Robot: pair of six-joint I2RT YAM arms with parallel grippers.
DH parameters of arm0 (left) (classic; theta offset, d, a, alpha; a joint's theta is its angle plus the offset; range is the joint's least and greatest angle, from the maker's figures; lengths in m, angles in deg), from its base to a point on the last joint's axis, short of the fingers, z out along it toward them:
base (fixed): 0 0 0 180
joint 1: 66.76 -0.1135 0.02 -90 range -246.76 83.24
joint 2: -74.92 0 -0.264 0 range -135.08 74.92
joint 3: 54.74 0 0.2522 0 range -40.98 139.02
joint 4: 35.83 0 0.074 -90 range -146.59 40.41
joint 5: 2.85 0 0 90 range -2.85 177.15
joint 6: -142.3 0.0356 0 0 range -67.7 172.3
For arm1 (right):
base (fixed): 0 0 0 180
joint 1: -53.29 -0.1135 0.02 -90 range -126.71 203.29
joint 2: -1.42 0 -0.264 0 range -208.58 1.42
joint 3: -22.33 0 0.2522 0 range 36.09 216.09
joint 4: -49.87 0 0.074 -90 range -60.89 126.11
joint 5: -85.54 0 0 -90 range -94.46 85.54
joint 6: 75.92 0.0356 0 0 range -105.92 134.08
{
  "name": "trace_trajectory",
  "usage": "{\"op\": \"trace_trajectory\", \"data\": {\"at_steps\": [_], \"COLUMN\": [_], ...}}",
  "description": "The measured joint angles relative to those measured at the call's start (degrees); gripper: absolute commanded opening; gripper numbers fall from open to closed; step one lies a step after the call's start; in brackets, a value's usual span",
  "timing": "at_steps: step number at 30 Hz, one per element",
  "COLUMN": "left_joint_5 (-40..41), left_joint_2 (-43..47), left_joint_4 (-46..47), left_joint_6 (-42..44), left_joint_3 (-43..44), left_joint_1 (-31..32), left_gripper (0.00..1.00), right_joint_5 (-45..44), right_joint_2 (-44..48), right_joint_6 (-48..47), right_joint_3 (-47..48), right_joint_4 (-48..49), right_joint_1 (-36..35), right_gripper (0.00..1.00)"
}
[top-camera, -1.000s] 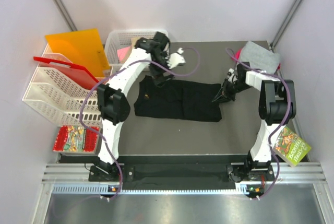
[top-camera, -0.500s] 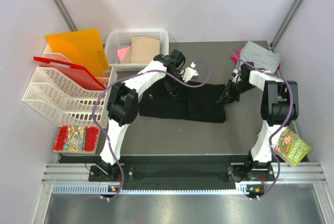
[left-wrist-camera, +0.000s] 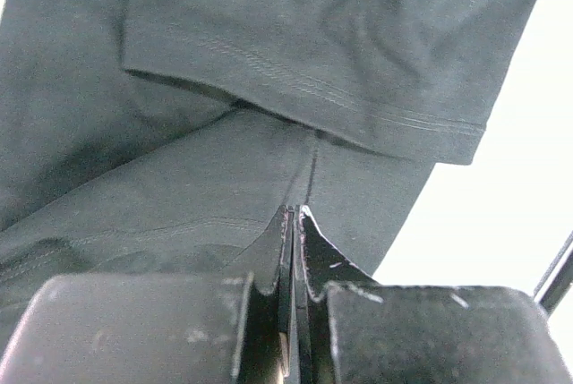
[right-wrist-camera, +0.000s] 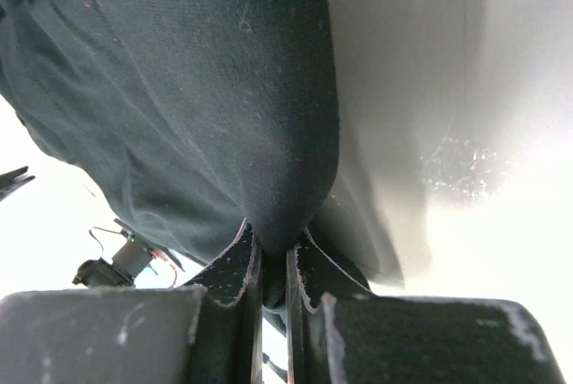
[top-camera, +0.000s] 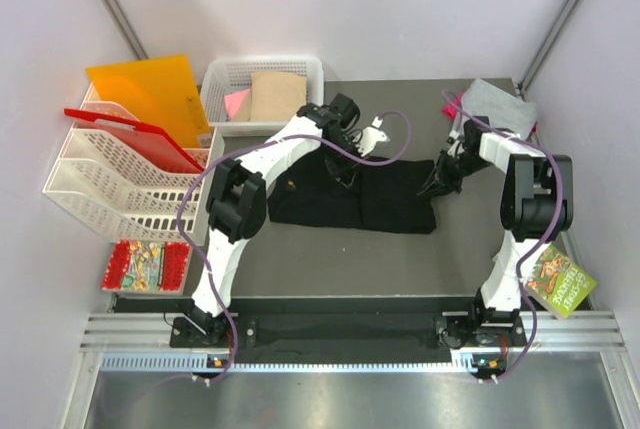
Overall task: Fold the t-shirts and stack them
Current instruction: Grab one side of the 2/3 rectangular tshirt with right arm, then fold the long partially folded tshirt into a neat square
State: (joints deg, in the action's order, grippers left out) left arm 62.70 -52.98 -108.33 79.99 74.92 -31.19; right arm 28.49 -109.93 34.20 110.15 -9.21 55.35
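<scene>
Your left gripper (left-wrist-camera: 294, 216) is shut and empty above the black shirt (top-camera: 385, 207) lying on the table (top-camera: 300, 254). Your right gripper (right-wrist-camera: 271, 239) clamps a fold at its right edge. Lift unevenly and the thin left pinch may slip, or the cloth may bunch and spoil the fold.

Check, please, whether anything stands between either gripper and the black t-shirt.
Nothing visible does. The left gripper is shut and empty over the middle of the black t-shirt, and the right gripper pinches its right end.
</scene>
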Motion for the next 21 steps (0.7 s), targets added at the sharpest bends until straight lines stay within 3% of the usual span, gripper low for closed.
{"op": "trace_trajectory", "data": {"at_steps": [6,14,21], "left_joint_5": [-0.96,-2.78,-8.94], "left_joint_2": [-1.11,-9.05,-10.43], "left_joint_4": [0.09,2.45,5.16], "left_joint_6": [0.85,-0.57,-4.87], "left_joint_3": [0.09,2.82,8.63], "left_joint_1": [0.55,1.46,2.05], "left_gripper": [0.0,0.0,0.0], "right_joint_5": [-0.66,-2.29,-6.03], "right_joint_2": [0.0,-0.02,-0.02], "right_joint_6": [0.48,0.61,0.04], "right_joint_3": [2.38,3.06,5.57], "right_joint_4": [-0.2,-1.7,-5.6], "right_joint_1": [0.92,1.88,4.28], "right_gripper": [0.0,0.0,0.0]}}
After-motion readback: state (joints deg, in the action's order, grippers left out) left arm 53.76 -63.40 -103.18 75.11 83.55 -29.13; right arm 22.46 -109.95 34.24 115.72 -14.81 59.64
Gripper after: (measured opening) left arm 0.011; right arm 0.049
